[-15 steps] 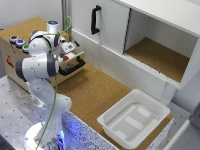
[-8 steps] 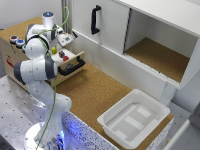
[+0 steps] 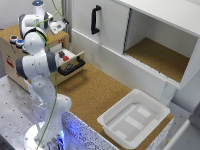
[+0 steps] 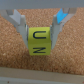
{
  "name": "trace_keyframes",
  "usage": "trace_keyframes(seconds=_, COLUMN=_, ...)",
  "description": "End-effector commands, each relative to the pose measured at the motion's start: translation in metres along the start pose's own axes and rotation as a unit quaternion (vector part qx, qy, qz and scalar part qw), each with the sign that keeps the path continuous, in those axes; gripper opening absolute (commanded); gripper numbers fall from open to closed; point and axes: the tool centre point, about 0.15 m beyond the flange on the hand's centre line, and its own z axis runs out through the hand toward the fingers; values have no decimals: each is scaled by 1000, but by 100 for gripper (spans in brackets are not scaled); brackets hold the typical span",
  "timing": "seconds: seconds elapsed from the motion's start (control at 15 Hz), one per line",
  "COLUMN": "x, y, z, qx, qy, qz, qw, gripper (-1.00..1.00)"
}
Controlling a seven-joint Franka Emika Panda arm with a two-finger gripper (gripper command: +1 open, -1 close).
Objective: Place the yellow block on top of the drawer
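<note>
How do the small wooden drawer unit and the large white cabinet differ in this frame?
The drawer is a small light-wood box with a brown cork top; the white cabinet is far larger and white outside. The drawer's black bar handle lies horizontal on a pulled-out drawer; the cabinet's black handle stands upright on a door. Both show cork-like surfaces.

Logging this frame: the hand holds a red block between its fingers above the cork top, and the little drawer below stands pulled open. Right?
Not quite: the block is yellow, not red, as the wrist view shows. The hand does hold it between its fingers over the cork top, and the drawer stands pulled open in the exterior view.
</note>
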Motion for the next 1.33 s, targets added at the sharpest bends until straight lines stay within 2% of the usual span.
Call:
trace_keyframes(seconds=0.0, x=49, y=19, z=9, qx=29, qy=-96, qz=10, qw=995, gripper=-100)
trace_keyframes(seconds=0.07, x=49, y=19, z=9, qx=27, qy=-108, qz=12, qw=994, gripper=100)
trace_keyframes(seconds=0.27, x=41, y=18, z=-11, qx=17, qy=-100, qz=30, qw=994, gripper=100)
trace_keyframes(seconds=0.47, x=30, y=17, z=-33, qx=15, qy=-73, qz=45, qw=996, gripper=100)
trace_keyframes(seconds=0.73, x=-13, y=24, z=-47, qx=10, qy=-61, qz=92, qw=994, gripper=100)
trace_keyframes(seconds=0.93, x=-52, y=27, z=-38, qx=12, qy=-83, qz=130, qw=988, gripper=100)
trace_keyframes(seconds=1.2, x=-104, y=16, z=-24, qx=52, qy=-63, qz=158, qw=984, gripper=100)
trace_keyframes(seconds=1.27, x=-115, y=11, z=-18, qx=52, qy=-70, qz=160, qw=983, gripper=100)
